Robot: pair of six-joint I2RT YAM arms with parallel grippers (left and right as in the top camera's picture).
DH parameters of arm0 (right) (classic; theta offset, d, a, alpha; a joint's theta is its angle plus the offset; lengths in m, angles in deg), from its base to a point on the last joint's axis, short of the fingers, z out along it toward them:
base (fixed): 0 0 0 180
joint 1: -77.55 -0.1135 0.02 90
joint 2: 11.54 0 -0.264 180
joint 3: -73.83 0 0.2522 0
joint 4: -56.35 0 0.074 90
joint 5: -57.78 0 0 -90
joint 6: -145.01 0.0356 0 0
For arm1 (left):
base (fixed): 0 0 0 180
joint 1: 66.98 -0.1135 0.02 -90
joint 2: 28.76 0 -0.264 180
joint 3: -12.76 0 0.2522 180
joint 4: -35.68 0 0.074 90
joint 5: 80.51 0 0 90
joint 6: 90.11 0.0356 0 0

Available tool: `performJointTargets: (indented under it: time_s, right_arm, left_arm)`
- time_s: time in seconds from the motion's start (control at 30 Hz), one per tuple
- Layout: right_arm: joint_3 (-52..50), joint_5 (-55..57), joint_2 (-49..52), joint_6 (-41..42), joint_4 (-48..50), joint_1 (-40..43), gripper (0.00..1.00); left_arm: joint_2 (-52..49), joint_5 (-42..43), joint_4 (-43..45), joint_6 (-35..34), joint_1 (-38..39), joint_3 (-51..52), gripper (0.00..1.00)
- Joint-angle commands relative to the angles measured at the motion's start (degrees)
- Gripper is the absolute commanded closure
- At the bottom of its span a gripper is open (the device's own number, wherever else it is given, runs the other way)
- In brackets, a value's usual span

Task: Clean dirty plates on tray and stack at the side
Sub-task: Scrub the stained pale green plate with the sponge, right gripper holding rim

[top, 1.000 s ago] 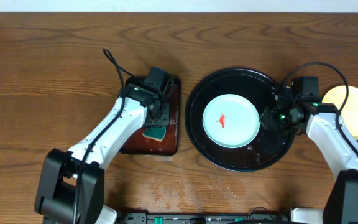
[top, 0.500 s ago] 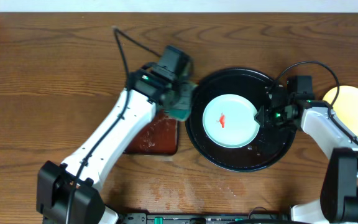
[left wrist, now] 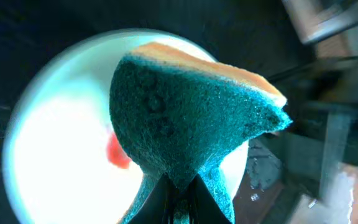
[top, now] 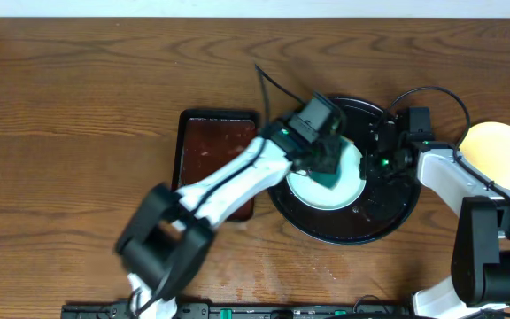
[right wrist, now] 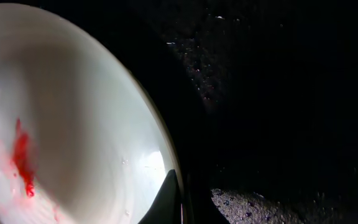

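Left gripper point(left wrist: 178, 194) pinches a green sponge point(left wrist: 188, 115) over the smeared white plate point(left wrist: 55, 155), newly arrived from the brown tray point(top: 206, 151). The right gripper point(top: 377, 166) is shut.

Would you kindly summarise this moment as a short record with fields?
left gripper: shut on the sponge, above the white plate
white plate: on the black tray, red smear showing
right gripper: at the white plate's right rim; jaws shut
yellow plate: on the table, right of the black tray
brown tray: left of the black tray
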Motion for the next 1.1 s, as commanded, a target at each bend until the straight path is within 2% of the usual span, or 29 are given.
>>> performJointTargets:
  time_s: [0.0, 0.13, 0.27, 0.4, 0.5, 0.6, 0.7, 0.77, 0.83, 0.93, 1.07]
  right_arm:
    - [0.11, 5.03, 0.31, 3.02, -0.39, -1.53, 0.99]
    - [-0.22, 5.03, 0.31, 2.95, -0.26, -2.38, 0.99]
    - [-0.22, 5.03, 0.31, 2.93, -0.24, -2.80, 0.99]
    - [-0.22, 5.03, 0.31, 2.95, -0.48, -2.82, 0.99]
    - [-0.22, 5.03, 0.31, 2.93, -0.90, -2.82, 0.99]
    - [-0.22, 5.03, 0.31, 2.93, -1.05, -2.82, 0.99]
    - [-0.22, 5.03, 0.31, 2.93, -1.20, -2.82, 0.99]
    - [-0.22, 5.03, 0.31, 2.93, -1.31, -2.82, 0.99]
    - [-0.22, 5.03, 0.31, 2.93, -1.46, -2.82, 0.99]
    - [-0.22, 5.03, 0.31, 2.93, -1.46, -2.82, 0.99]
    - [-0.22, 5.03, 0.31, 2.93, -1.46, -2.82, 0.99]
  left_arm:
    - [-4.66, 4.96, 3.13, -5.64, 0.42, -0.87, 0.93]
    - [-9.70, 6.05, 4.94, -8.98, 0.26, -0.87, 0.93]
    - [-11.89, 4.42, 2.19, -6.84, 0.13, -0.90, 0.93]
    - [-11.15, -10.67, -7.19, -5.11, 0.13, -2.05, 0.93]
    - [-11.10, -21.00, -14.29, -1.09, 0.13, -4.33, 0.93]
    - [-11.10, -27.41, -18.67, 3.08, 0.09, -6.25, 0.93]
    - [-11.10, -29.75, -19.65, 5.99, 0.02, -6.84, 0.93]
    - [-11.23, -29.16, -18.75, 6.01, -0.02, -6.84, 0.92]
    - [-11.45, -24.87, -16.41, 6.01, -0.02, -6.80, 0.92]
    - [-12.24, -12.96, -11.37, 5.99, 0.00, -6.78, 0.93]
    - [-14.29, 7.78, -3.96, 3.78, 0.20, -6.78, 0.92]
